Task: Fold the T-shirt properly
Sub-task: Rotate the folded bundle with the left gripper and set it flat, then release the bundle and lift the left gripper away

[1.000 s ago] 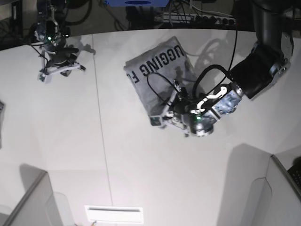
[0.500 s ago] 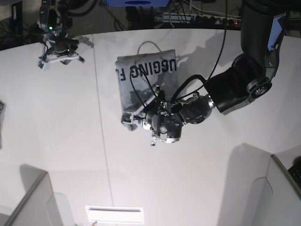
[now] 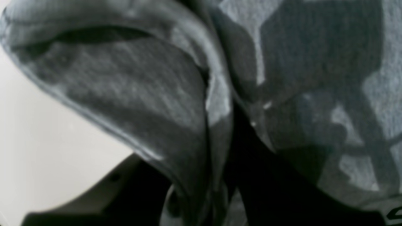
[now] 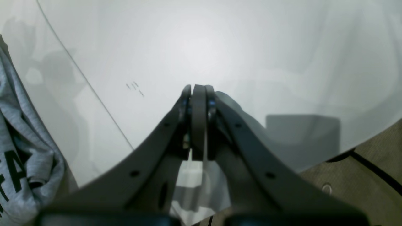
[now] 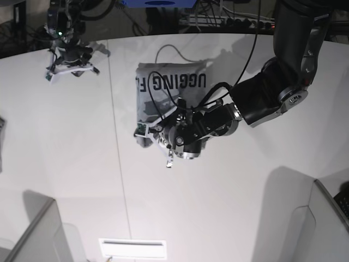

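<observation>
The T-shirt (image 5: 172,87) lies folded near the far middle of the desk (image 5: 229,207), lettering up. The left end effector (image 5: 148,132) pinches its near-left corner w/ grey cloth bunched between the jaws; the right end effector (image 4: 198,94) sits clenched & empty, well apart at the far corner. Best to drag low & steady – keep edges aligned, don't let layers slip.

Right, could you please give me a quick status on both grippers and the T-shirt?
Left gripper shut on the T-shirt, near edge. Right gripper shut, empty, over bare table. T-shirt folded, lettering up. Nothing in the way.
</observation>
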`<state>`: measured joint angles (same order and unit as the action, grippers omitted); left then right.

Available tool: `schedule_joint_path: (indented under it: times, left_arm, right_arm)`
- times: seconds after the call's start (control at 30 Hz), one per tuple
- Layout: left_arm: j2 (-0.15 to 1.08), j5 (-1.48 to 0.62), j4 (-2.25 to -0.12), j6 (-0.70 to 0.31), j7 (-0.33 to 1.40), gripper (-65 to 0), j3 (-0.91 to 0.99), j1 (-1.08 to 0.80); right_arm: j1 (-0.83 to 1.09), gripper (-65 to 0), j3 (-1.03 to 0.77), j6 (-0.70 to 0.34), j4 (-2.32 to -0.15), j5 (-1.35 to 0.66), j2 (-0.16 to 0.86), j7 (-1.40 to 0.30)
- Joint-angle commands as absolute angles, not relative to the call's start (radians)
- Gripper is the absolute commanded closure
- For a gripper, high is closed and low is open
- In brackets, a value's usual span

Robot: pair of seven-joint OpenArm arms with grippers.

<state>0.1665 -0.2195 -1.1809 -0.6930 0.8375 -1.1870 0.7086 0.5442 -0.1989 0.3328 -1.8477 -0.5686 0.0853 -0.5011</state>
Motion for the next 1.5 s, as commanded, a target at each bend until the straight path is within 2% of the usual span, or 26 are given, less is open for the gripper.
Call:
schedule_joint_path:
  times: [0.0,0.33,0.43,0.53,0.63,0.7,0.83,0.9,0.97,1.03,1.07,1.13,1.2,1.3,1.47]
  left_arm:
    - [0.163,-0.213,-1.187,-0.698,0.851,0.0,-1.184,0.72]
    - [0.162,-0.213,-1.19,-0.698,0.851,0.0,-1.184,0.751]
    - [0.162,-0.214,-1.224,-0.698,0.851,-19.4,-1.182,0.754]
    - [0.162,-0.206,-1.256,-0.698,0.851,-37.2,-1.092,0.745]
    - [0.142,-0.203,-1.277,-0.698,0.851,-47.1,-0.958,0.742]
    - [0.136,-0.203,-1.282,-0.698,0.851,-49.2,-0.872,0.746]
    - [0.134,-0.209,-1.395,-0.698,0.854,-46.9,-0.687,0.723]
    - [0.137,-0.202,-1.503,-0.698,0.855,-40.8,-0.561,0.662]
    - [0.163,-0.197,-1.618,-0.698,0.855,-28.1,-0.44,0.57]
    - [0.211,-0.15,-1.751,-0.698,0.849,-7.6,-0.326,0.441]
    - [0.225,-0.12,-1.817,-0.698,0.848,0.0,-0.274,0.371]
    - [0.259,-0.073,-1.923,-0.698,0.806,0.0,-0.196,0.245]
    - [0.294,-0.045,-1.98,-0.698,0.688,0.0,-0.111,0.102]
    - [0.36,-0.024,-1.979,-0.698,0.412,0.0,-0.001,-0.105]
    - [0.452,0.024,-1.965,-0.698,-0.058,0.0,0.105,-0.464]
  right_arm:
    - [0.545,0.0,-0.203,0.329,-1.867,-0.564,0.096,-0.487]
    - [0.544,0.0,-0.196,0.329,-1.863,-0.564,0.094,-0.487]
    - [0.544,0.0,-0.194,0.329,-1.863,-0.564,0.094,-0.487]
    - [0.544,0.0,-0.194,0.329,-1.863,-0.564,0.094,-0.487]
    - [0.544,0.0,-0.193,0.329,-1.863,-0.564,0.093,-0.487]
    - [0.544,0.0,-0.193,0.329,-1.863,-0.564,0.093,-0.487]
    - [0.545,0.0,-0.191,0.328,-1.863,-0.562,0.096,-0.487]
    - [0.549,0.0,-0.191,0.328,-1.87,-0.561,0.097,-0.487]
    - [0.553,0.0,-0.191,0.297,-1.883,-0.559,0.122,-0.486]
    - [0.573,0.0,-0.191,0.214,-1.888,-0.559,0.139,-0.452]
    - [0.585,0.0,-0.194,0.176,-1.888,-0.559,0.142,-0.417]
    - [0.613,0.0,-0.196,0.136,-1.888,-0.55,0.147,-0.335]
    - [0.642,0.0,-0.194,0.105,-1.896,-0.487,0.147,-0.262]
    - [0.72,0.0,-0.193,0.073,-1.922,-0.357,0.137,-0.174]
    - [0.895,0.0,-0.203,0.071,-1.985,-0.231,0.067,-0.065]
